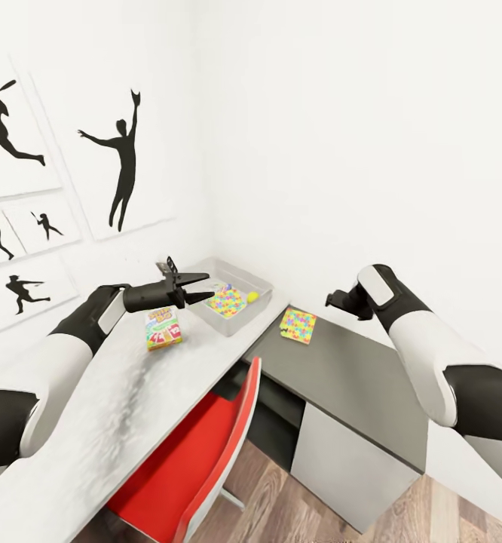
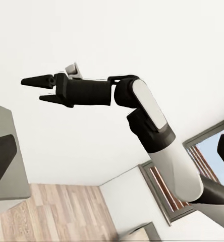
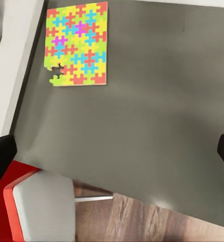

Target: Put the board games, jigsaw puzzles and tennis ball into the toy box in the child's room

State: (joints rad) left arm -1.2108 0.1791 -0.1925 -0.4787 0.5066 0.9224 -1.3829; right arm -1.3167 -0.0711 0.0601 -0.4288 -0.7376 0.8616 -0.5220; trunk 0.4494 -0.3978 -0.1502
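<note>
Head view: red chair below table; jigsaw puzzle on top.

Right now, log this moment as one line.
left gripper open, empty | toy box holds puzzle, ball | second puzzle on dark table | board game outside

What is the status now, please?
Left gripper open, empty, beside toy box. Right gripper above jigsaw puzzle on table. Nothing blocking.

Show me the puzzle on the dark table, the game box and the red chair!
jigsaw puzzle [image 3: 77, 44]: right wrist view, middle of the coloured sheet.
board game [image 1: 163, 329]: head view, front of the printed box.
red chair [image 1: 206, 452]: head view, the red backrest.
</note>
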